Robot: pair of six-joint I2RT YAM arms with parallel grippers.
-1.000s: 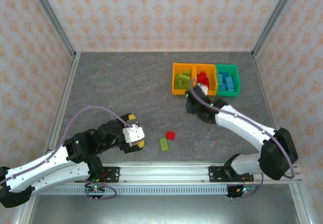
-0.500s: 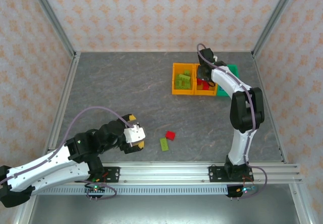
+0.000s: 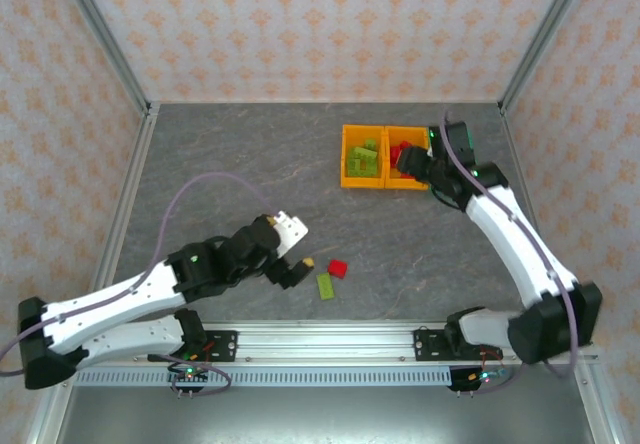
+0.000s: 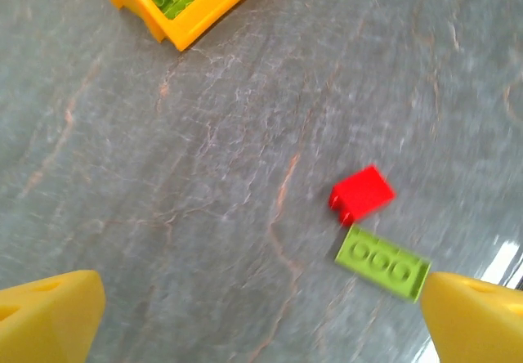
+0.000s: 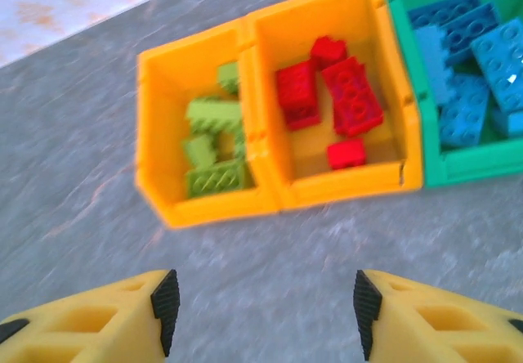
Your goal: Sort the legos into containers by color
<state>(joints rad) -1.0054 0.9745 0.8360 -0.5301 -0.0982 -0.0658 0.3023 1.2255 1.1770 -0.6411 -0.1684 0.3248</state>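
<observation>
Hovering well above the table [image 3: 220, 164], the left gripper [image 4: 261, 324] has its yellow fingers [image 4: 49, 314] spread wide with nothing between them. The two loose bricks lie ahead of it and toward the right side of its wrist view: a green brick [image 4: 382, 262] and a red brick [image 4: 362, 194] just beside each other, the red one at the green one's far corner and perhaps touching it. From above, this gripper sits just left of the pair, while the right gripper [image 3: 410, 162] is well apart from them, up at the bins; the left arm is plainly the nearer one. The green brick's long axis runs roughly along the line from one finger to the other, tilted a little; a grip across its narrow sides would likely call for a turn of the wrist as well as a shift to the right, and the red neighbour could be nudged. The right gripper's jaws stand apart and empty, looking down on three bins set side by side: an orange bin [image 5: 151, 134] of green bricks; a second orange bin [image 5: 327, 190] of red ones; a green bin [image 5: 458, 167] of blue ones.
</observation>
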